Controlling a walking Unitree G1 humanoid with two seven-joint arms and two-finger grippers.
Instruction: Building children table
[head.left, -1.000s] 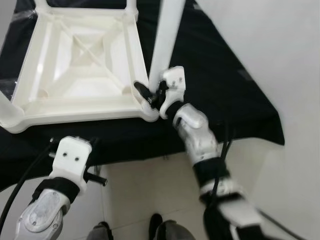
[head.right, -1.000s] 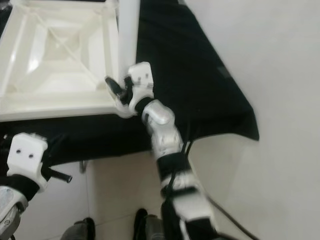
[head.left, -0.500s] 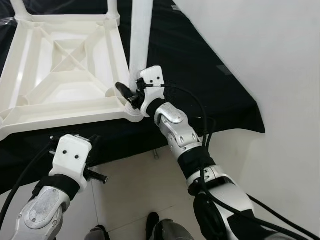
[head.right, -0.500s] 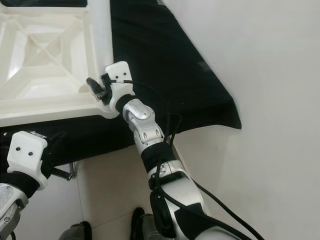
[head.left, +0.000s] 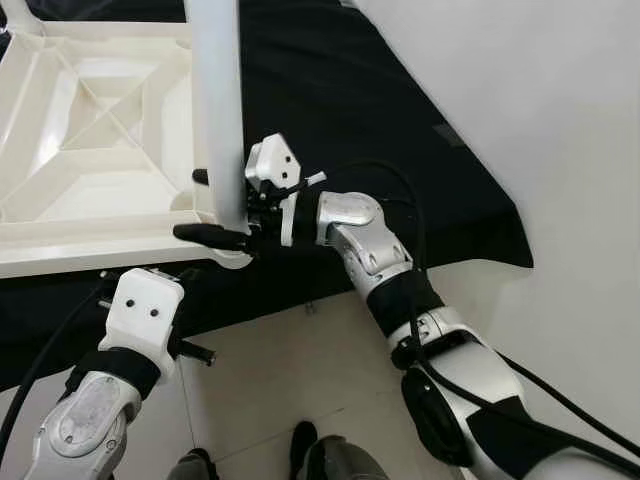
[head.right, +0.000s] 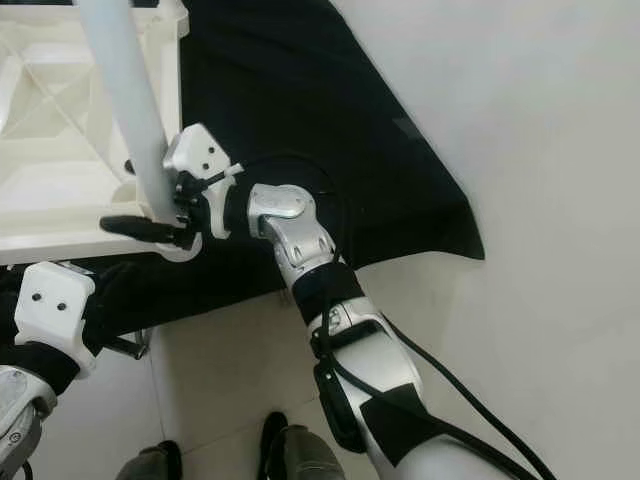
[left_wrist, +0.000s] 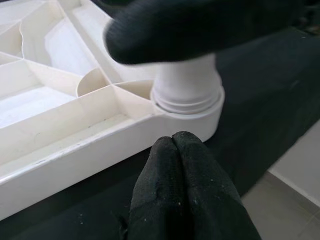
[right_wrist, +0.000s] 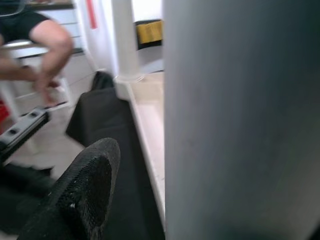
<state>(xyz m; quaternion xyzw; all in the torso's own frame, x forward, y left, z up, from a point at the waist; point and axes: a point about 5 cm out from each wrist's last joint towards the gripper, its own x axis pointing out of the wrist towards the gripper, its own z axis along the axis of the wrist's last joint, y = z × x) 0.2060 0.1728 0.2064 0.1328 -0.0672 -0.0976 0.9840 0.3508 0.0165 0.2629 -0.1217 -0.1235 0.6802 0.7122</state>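
Note:
The white plastic table (head.left: 90, 215) lies upside down on a black cloth (head.left: 350, 100). A white leg (head.left: 220, 110) stands upright in its near right corner socket (left_wrist: 187, 97). My right gripper (head.left: 187, 205) reaches in from the right and stands open around the base of this leg. One finger (head.left: 210, 235) passes in front of the leg and the other behind it. In the right wrist view a gap shows between that finger (right_wrist: 85, 195) and the leg (right_wrist: 240, 120). My left gripper (left_wrist: 172, 142) is shut on nothing, just below the table's rim and pointing at the socket.
The cloth's near edge (head.left: 330, 285) drops to a pale tiled floor (head.left: 280, 380). A white wall (head.left: 540, 120) rises on the right. Another leg (right_wrist: 125, 40) stands at a far corner. A person (right_wrist: 35, 45) sits in the background.
The camera has shifted, so the table sits further left in view. My right wrist has turned from pointing up-left to pointing left, with its fingers now on either side of the leg. The left arm has not moved.

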